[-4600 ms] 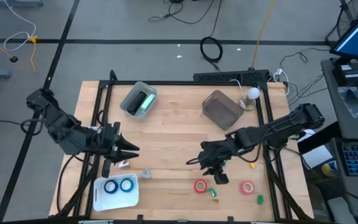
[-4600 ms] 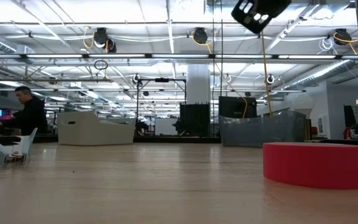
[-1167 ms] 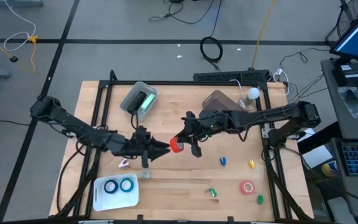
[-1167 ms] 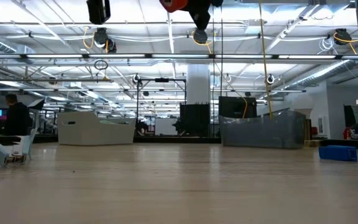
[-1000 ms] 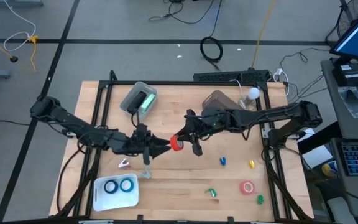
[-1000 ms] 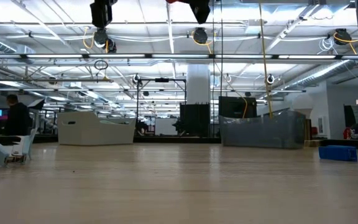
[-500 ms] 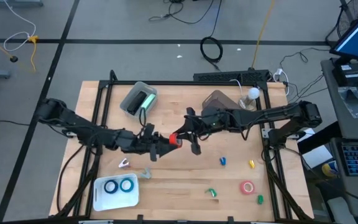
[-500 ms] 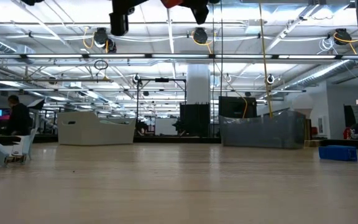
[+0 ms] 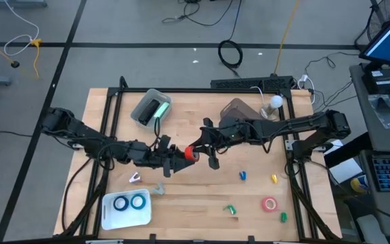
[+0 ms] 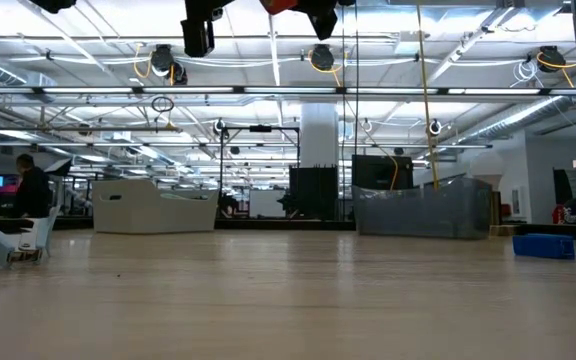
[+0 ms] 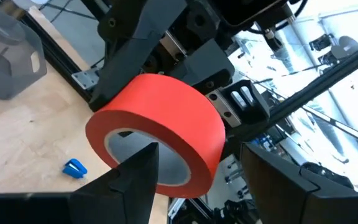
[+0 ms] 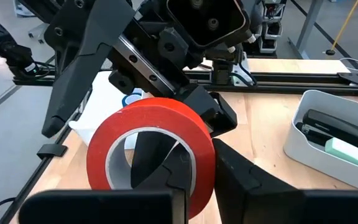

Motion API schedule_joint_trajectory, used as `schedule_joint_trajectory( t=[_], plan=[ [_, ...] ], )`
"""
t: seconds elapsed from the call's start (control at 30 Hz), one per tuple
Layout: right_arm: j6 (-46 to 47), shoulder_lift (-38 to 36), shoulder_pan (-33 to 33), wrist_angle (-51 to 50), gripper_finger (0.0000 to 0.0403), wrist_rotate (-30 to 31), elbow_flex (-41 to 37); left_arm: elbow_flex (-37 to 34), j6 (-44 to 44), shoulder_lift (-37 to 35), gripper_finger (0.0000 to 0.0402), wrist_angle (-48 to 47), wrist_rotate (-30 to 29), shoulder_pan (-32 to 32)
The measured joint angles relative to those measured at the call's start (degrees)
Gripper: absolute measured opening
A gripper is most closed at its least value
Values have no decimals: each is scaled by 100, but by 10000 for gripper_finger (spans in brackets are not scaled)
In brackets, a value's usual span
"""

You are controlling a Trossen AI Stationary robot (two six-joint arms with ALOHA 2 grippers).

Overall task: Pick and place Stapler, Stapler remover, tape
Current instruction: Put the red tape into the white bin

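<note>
Mid-desk, right pincer is clamped on a red tape roll; left pincer gapes wide around it, gripping nothing.

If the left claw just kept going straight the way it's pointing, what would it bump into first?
Most likely the red tape roll that the right gripper holds up over the table's middle. The left gripper points right at it, fingers spread on either side of the roll. How much gap remains is hard to judge.

A red tape roll hangs above mid-table; another lies flat; two blue rolls sit in the white tray.
</note>
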Motion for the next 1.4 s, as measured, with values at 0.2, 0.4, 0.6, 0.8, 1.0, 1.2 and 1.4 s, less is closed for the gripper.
schedule_joint_trajectory(
  t=[0.2,0.4,0.6,0.8,1.0,1.2,1.4],
  plan=[
    [39,0,3,16,36,-112,0,0,176,0,161,34,80,-38],
    [67,2,44,2,55,-159,0,2,284,-2,38,84,145,-51],
    [37,-11,42,-322,92,-705,0,2,212,-2,41,-79,286,-144],
    [43,-142,44,-1298,129,-1057,-4,0,-297,-18,44,-1114,297,-261],
    [33,-508,44,-2374,147,-1054,-4,0,-1190,-28,40,-2091,316,-460],
    [43,-925,44,-3021,146,-1047,-4,37,-2478,-28,44,-2692,996,-749],
    [41,-1169,44,-3155,145,-1046,-4,987,-3189,-28,40,-4738,1760,-1168]
  ],
)
